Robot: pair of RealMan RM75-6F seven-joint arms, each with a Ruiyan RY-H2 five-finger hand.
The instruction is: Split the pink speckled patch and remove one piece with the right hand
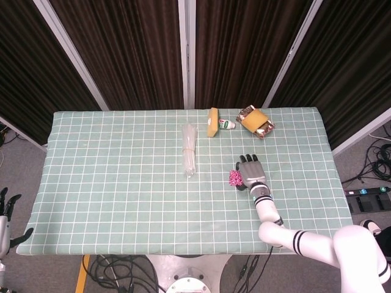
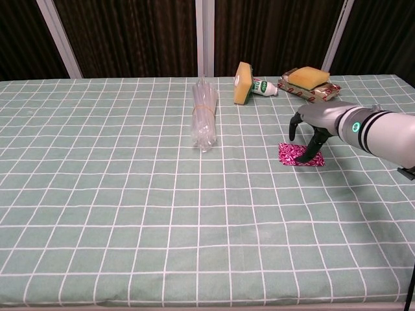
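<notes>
The pink speckled patch (image 1: 233, 178) (image 2: 295, 156) lies on the green checked cloth, right of the middle, and shows as a single heap with one piece over the other. My right hand (image 1: 250, 171) (image 2: 311, 126) hovers over its right side, palm down, with dark fingers (image 2: 315, 144) reaching down onto the upper piece and gripping it. Only the right part of the patch is hidden under the hand in the head view. My left hand (image 1: 6, 213) hangs off the table's left edge, fingers apart and holding nothing.
A clear plastic bundle (image 1: 189, 148) (image 2: 205, 120) lies near the table's middle. At the back stand a yellow sponge on edge (image 1: 212, 122) (image 2: 243, 83), a small white bottle (image 1: 228, 124) (image 2: 264, 87) and a sponge on a wrapped packet (image 1: 256, 120) (image 2: 310, 79).
</notes>
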